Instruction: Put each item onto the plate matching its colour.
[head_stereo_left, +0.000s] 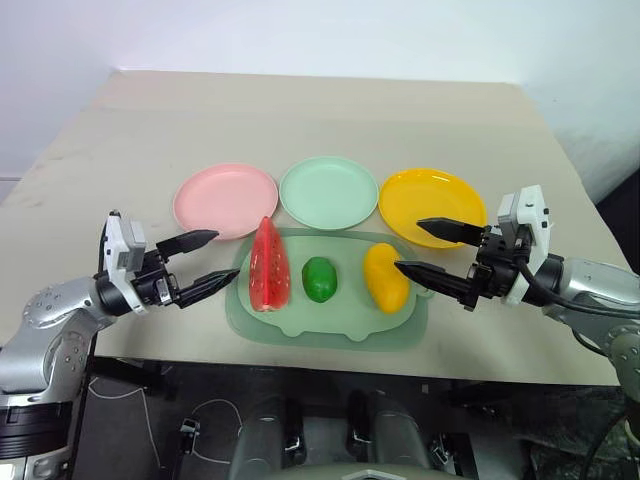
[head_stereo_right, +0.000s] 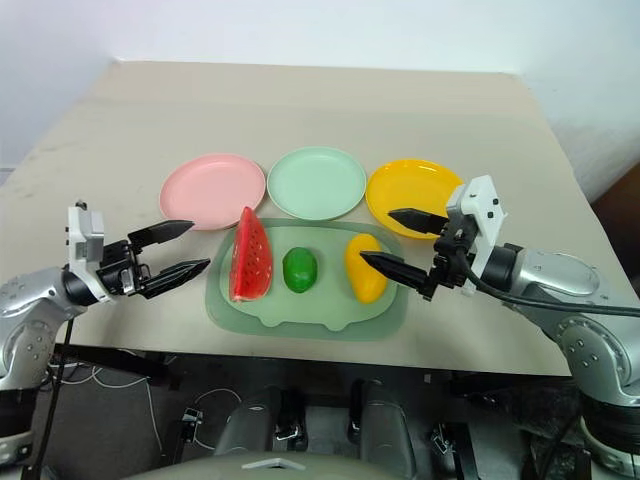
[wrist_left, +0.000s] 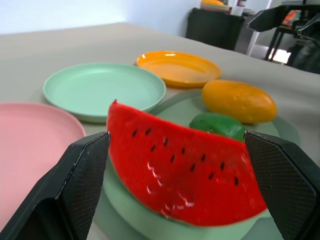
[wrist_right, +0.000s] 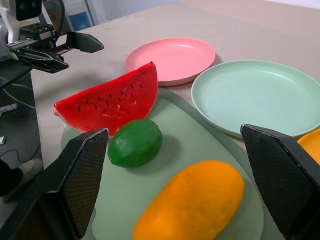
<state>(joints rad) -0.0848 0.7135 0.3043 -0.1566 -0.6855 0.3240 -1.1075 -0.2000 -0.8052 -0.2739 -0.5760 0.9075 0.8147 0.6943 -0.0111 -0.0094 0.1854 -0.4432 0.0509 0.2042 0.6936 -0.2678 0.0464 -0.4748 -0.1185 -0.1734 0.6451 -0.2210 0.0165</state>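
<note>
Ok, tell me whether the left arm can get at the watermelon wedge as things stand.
Probably yes. The left gripper is open and faces the watermelon wedge on the mat, with bare table between them; the green fruit lies beyond it.

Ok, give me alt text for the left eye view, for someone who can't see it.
Three toy fruits, a red wedge, green fruit and yellow fruit, lie on a pale green mat before pink, mint and orange-yellow plates. Open left gripper and right gripper flank them, empty.

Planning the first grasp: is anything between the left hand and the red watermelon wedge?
Nothing visible. The open left hand faces the long red watermelon-like toy wedge across bare table; the wedge lies on the pale green mat.
</note>
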